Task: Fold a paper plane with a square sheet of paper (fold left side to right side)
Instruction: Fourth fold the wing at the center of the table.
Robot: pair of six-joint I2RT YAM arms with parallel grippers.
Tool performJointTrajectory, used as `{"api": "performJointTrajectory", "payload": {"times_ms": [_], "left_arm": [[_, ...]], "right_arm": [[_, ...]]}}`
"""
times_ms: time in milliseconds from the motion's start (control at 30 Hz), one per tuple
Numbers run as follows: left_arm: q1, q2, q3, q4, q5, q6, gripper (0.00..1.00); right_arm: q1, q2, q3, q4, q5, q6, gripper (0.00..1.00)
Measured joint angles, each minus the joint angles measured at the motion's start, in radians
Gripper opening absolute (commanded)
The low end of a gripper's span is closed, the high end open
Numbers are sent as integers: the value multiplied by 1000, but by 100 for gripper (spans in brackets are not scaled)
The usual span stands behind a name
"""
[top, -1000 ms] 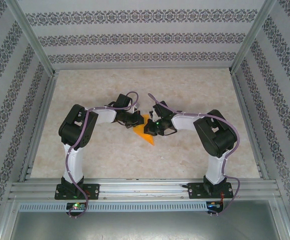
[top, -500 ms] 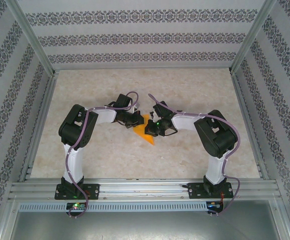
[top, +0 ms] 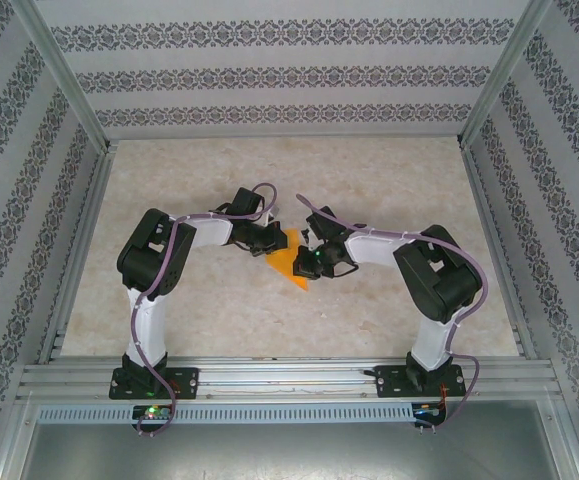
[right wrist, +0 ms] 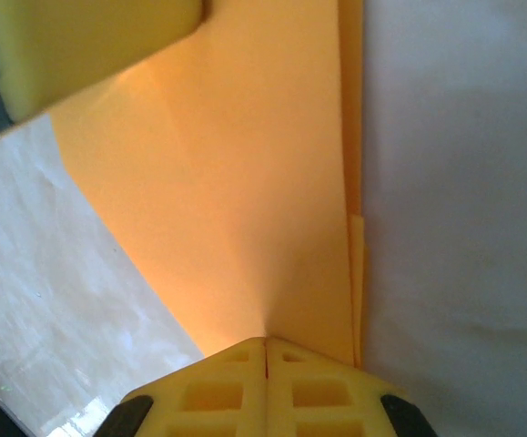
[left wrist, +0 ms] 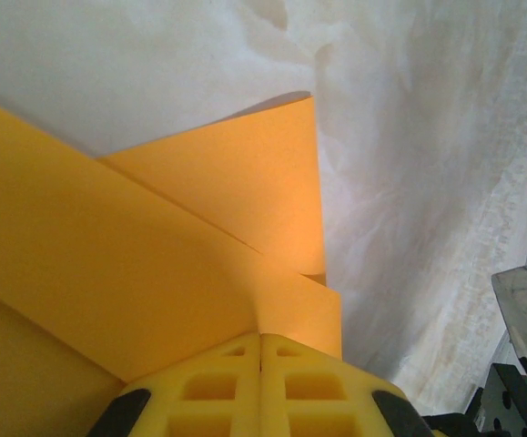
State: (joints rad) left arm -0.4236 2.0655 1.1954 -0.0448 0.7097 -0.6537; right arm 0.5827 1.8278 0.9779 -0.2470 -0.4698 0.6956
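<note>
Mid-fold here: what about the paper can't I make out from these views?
- Top view: the paper is small; the left gripper and right gripper cover its upper part, creases too fine to see.
- Left wrist: paper cut off left and bottom; shut fingers hide whether it is pinched or pressed.
- Right wrist: paper runs off the top edge; a blurred yellow block covers its top-left corner.

Folded orange paper (top: 289,263), pointed wedge, apparently several layers, flat.
</note>
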Motion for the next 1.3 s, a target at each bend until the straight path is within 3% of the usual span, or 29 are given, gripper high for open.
{"api": "performJointTrajectory", "payload": {"times_ms": [1300], "left_arm": [[-1, 0, 0, 0, -2, 0, 0]], "right_arm": [[27, -114, -117, -53, 27, -23, 0]]}}
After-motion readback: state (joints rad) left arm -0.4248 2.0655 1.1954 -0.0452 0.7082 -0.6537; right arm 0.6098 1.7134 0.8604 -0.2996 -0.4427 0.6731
